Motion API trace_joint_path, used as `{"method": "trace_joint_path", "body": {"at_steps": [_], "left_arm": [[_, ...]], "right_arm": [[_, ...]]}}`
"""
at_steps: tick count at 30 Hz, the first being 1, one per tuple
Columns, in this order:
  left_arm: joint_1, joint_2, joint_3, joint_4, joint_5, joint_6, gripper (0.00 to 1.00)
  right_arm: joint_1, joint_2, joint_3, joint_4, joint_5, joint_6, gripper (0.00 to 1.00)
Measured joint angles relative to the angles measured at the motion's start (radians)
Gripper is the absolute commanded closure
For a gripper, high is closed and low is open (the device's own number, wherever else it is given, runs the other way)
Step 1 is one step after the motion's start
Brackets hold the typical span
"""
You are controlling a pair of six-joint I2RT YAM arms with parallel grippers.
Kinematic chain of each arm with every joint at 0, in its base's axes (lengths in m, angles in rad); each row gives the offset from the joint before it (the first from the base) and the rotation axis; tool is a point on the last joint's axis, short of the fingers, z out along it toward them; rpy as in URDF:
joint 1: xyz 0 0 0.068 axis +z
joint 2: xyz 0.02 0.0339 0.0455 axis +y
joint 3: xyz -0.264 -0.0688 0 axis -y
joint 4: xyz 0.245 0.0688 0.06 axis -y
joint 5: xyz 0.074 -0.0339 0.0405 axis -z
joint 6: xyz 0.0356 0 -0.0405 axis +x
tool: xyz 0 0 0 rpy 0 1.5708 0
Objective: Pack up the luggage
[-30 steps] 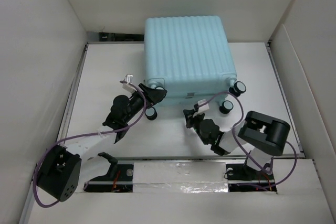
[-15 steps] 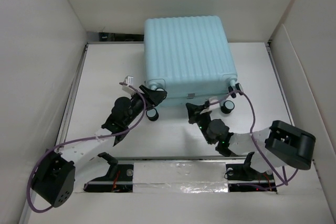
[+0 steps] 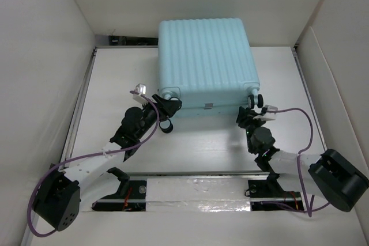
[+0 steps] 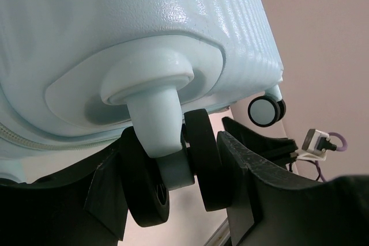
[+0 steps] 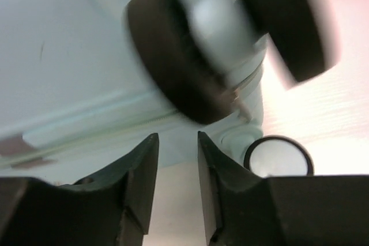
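Observation:
The luggage [image 3: 204, 61], a pale aqua ribbed hard-shell suitcase, lies closed and flat at the back of the table, its wheels facing the arms. My left gripper [image 3: 166, 117] is at its front left corner. In the left wrist view the fingers [image 4: 245, 171] clamp the black twin wheel [image 4: 202, 162] under the aqua caster stem [image 4: 155, 119]. My right gripper [image 3: 249, 115] is at the front right corner. In the right wrist view it [image 5: 177, 142] stands slightly open with nothing between the jaws, just below a blurred black wheel [image 5: 173, 82] and the shell [image 5: 63, 44].
White walls [image 3: 40, 84] enclose the table on three sides, and a slanted panel [image 3: 334, 102] stands at the right. Purple cables [image 3: 291, 110] loop from both arms. Another wheel [image 5: 278, 156] shows beside my right fingers, and a far wheel [image 4: 265, 109] in the left wrist view.
My right arm has swung right, from the suitcase's front middle to its front right wheels, and its jaws have parted. The left arm keeps its hold on the front left wheel.

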Motion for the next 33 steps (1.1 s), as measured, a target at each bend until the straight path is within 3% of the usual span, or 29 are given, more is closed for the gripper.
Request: {"method": "trace_joint_path", "body": {"at_steps": [14, 24, 27, 33], "left_arm": [[0.000, 0.000, 0.000, 0.003, 0.000, 0.004, 1.00], [0.001, -0.006, 0.000, 0.005, -0.005, 0.005, 1.00], [0.001, -0.008, 0.000, 0.005, -0.006, 0.005, 1.00], [0.001, -0.008, 0.000, 0.004, -0.011, 0.005, 1.00]], "right_arm": [[-0.198, 0.013, 0.019, -0.057, -0.180, -0.047, 0.57], [-0.253, 0.011, 0.021, -0.087, -0.210, -0.033, 0.41], [-0.305, 0.056, 0.021, -0.042, -0.295, -0.055, 0.41], [-0.367, 0.216, 0.058, 0.122, -0.451, -0.125, 0.57]]}}
